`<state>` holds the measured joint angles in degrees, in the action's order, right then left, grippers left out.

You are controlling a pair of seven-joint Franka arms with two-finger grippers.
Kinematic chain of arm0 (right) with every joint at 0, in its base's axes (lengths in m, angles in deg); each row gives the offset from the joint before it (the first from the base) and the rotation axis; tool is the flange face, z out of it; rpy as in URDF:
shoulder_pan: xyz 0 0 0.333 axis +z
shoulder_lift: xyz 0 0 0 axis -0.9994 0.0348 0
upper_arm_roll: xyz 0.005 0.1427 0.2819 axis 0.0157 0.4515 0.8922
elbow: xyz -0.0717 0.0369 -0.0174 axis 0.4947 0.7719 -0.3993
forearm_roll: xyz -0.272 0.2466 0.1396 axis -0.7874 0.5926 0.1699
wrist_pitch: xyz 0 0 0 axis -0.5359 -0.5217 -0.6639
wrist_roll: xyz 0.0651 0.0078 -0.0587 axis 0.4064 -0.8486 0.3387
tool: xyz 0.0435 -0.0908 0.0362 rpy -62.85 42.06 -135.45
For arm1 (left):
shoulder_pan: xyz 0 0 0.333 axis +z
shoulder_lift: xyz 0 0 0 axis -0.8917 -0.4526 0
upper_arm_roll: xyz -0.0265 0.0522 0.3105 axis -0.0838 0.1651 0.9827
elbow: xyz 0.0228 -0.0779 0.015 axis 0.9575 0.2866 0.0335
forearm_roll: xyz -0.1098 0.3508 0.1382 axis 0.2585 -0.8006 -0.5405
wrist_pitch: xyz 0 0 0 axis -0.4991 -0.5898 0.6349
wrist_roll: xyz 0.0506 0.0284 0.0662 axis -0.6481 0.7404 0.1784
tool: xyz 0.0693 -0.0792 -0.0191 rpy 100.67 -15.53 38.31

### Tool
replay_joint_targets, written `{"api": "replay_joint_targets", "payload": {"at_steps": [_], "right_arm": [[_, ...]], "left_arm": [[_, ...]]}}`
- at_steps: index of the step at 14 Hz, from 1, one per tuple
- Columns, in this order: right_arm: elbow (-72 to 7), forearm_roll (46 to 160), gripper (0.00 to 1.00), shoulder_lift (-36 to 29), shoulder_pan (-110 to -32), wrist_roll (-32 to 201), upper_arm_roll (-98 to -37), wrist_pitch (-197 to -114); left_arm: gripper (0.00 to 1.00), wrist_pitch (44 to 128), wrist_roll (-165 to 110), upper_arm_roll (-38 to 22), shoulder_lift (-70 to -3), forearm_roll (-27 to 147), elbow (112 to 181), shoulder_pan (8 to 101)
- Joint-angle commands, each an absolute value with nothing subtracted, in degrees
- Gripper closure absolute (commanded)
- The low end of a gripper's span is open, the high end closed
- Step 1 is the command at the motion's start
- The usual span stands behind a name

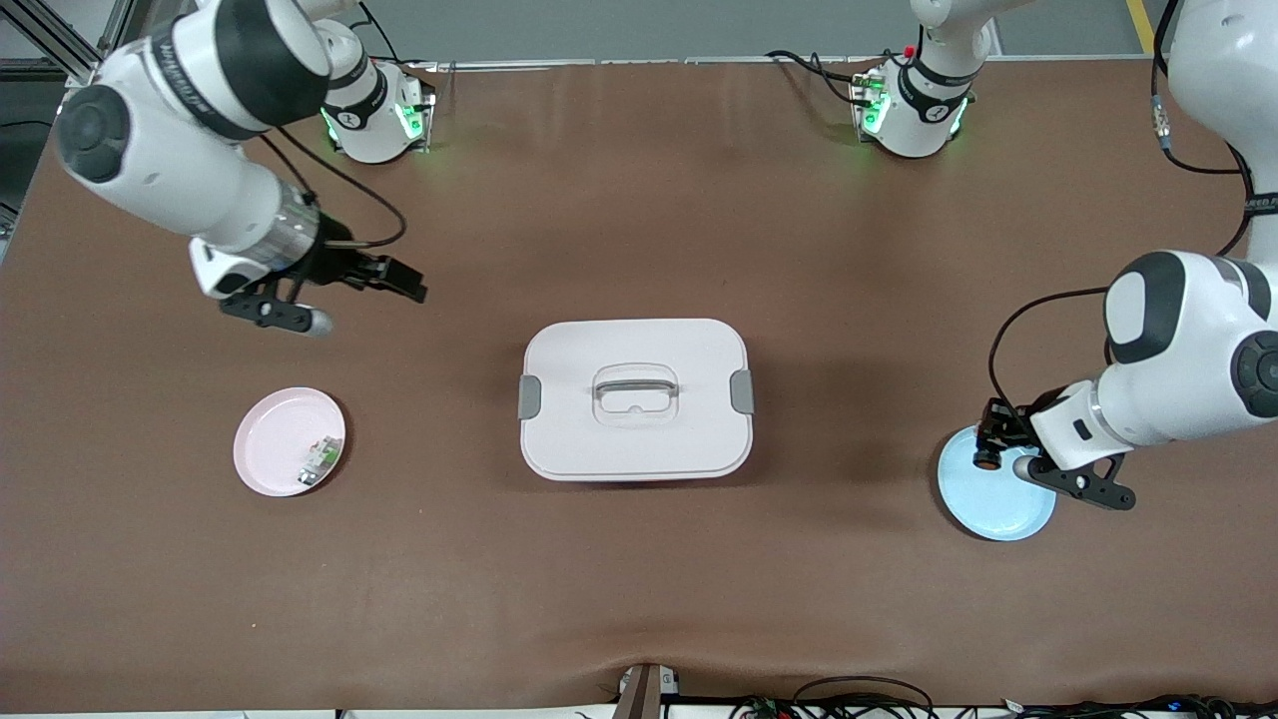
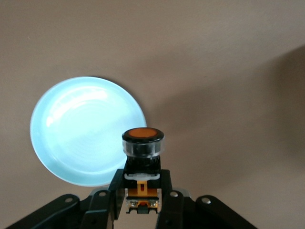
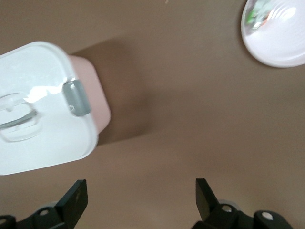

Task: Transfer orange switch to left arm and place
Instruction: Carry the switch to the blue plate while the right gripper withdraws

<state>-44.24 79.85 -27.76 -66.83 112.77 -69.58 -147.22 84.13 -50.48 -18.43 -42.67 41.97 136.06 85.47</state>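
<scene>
The orange switch (image 1: 986,457) (image 2: 143,143), black-bodied with a round orange cap, sits clamped between the fingers of my left gripper (image 1: 990,449) (image 2: 141,183). It hangs high above the rim of a pale blue plate (image 1: 998,504) (image 2: 81,129) at the left arm's end of the table. The white box (image 1: 635,399) (image 3: 38,119), lid on and grey latches at its sides, stands at the table's middle. My right gripper (image 1: 366,307) (image 3: 141,195) hovers open over bare table at the right arm's end, with nothing between its fingers.
A pink plate (image 1: 285,439) (image 3: 281,38) lies at the right arm's end, nearer the front camera than the right gripper. A small green-and-white part (image 1: 321,459) (image 3: 259,14) rests on it. Brown mat covers the table (image 1: 639,579).
</scene>
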Motion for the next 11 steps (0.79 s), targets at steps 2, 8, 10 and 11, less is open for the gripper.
{"api": "replay_joint_targets", "payload": {"at_steps": [2, 8, 10, 11], "right_arm": [[-45.97, 75.05, 0.00, -29.49, -73.31, 104.36, -68.71, -146.77], [-43.09, 70.93, 0.00, -29.05, -78.25, 99.23, -68.71, -144.93], [-40.63, 68.72, 0.00, -28.97, -79.30, 99.06, -68.63, -142.82], [-39.22, 68.71, 0.00, -28.88, -80.09, 98.88, -68.63, -141.68]], "left_arm": [[1.00, 90.57, -67.11, -18.93, -48.54, 37.65, 134.21, 88.92], [1.00, 92.61, -90.70, -18.23, -50.22, 36.51, 134.74, 90.59], [1.00, 92.96, -92.91, -18.22, -50.84, 35.37, 134.83, 90.77], [1.00, 94.62, -94.75, -18.22, -51.53, 32.67, 134.74, 90.51]]}}
